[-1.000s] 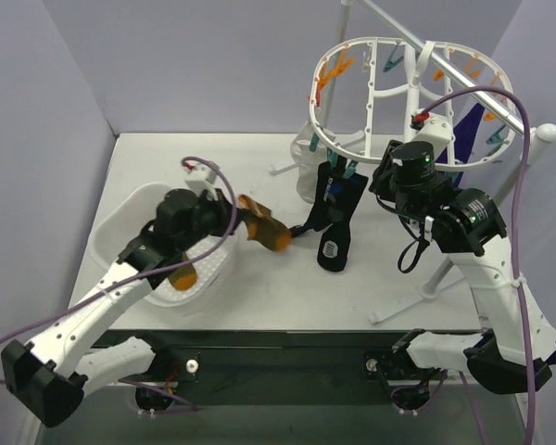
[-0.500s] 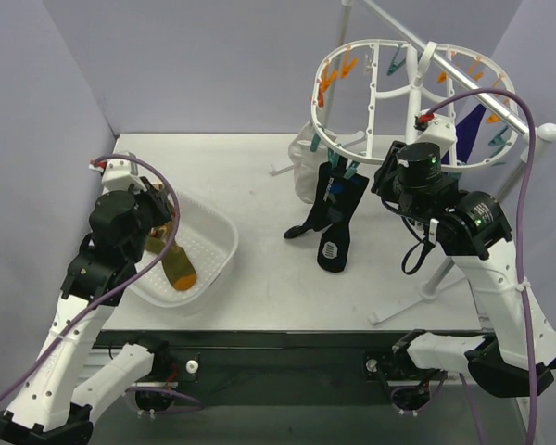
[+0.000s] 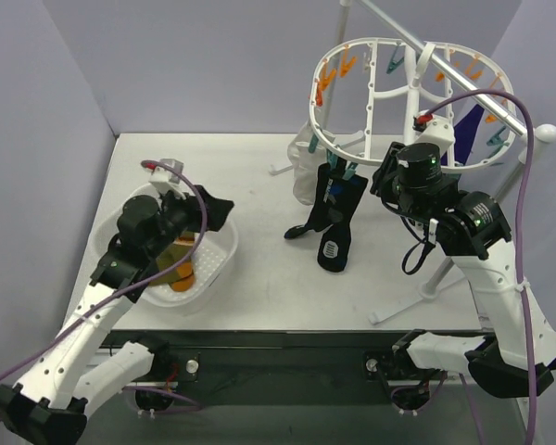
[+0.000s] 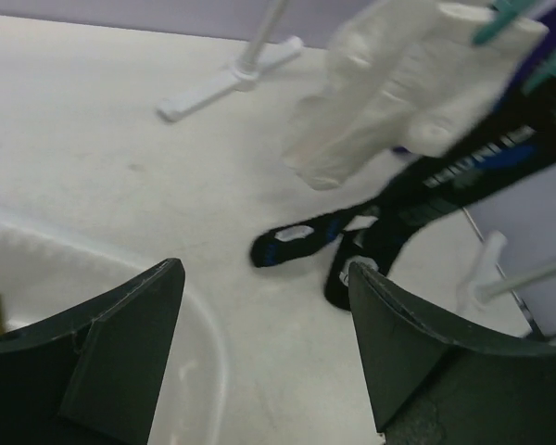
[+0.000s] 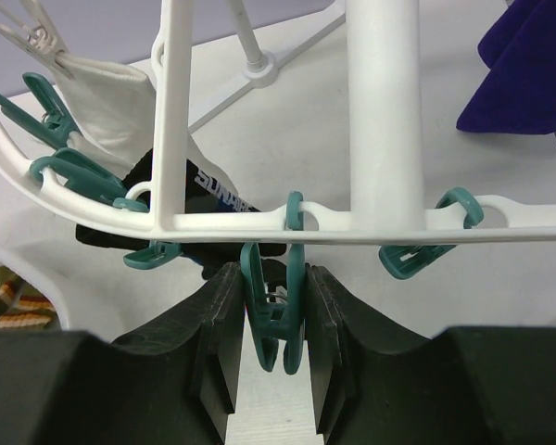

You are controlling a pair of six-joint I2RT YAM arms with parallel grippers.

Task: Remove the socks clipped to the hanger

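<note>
— What showed from above?
— Black socks (image 3: 334, 218) hung limp from the hanger (image 3: 329, 137) beside a white sock (image 3: 306, 158); orange socks (image 3: 181, 273) lay in the tub (image 3: 232, 243) under your left gripper (image 3: 211, 206).
— Left wrist?
— Jaws wide, empty.
— Right wrist?
— Your right gripper (image 5: 273, 297) pinched a teal clip (image 5: 276, 324). Squeeze it squarely, I'd judge, so it opens.

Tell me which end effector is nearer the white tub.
Left. The left end effector hangs open over the tub rim; the right end effector is across the table, clamped on a teal clip of the hanger.
</note>
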